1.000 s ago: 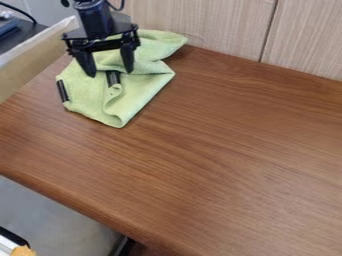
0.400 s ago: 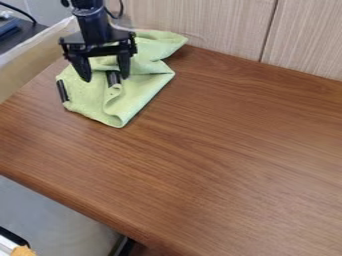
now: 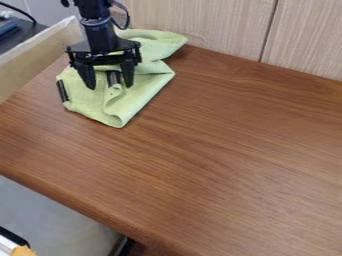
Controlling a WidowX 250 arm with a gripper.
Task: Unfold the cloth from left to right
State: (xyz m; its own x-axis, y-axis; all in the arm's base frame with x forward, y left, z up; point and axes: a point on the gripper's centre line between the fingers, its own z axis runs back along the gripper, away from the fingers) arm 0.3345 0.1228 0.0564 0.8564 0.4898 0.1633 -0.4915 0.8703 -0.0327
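Camera view: across the table (image 3: 214, 160), toward its far left corner, the cloth (image 3: 135, 100) lay bunched, its length slanting away rightward. Directly over it, your claw (image 3: 109, 87) hung with fingers spread, the curled fold and dark strip (image 3: 113, 77) showing between them.

Brown wooden table (image 3: 220, 150), pale wood-grain panels (image 3: 200, 22).
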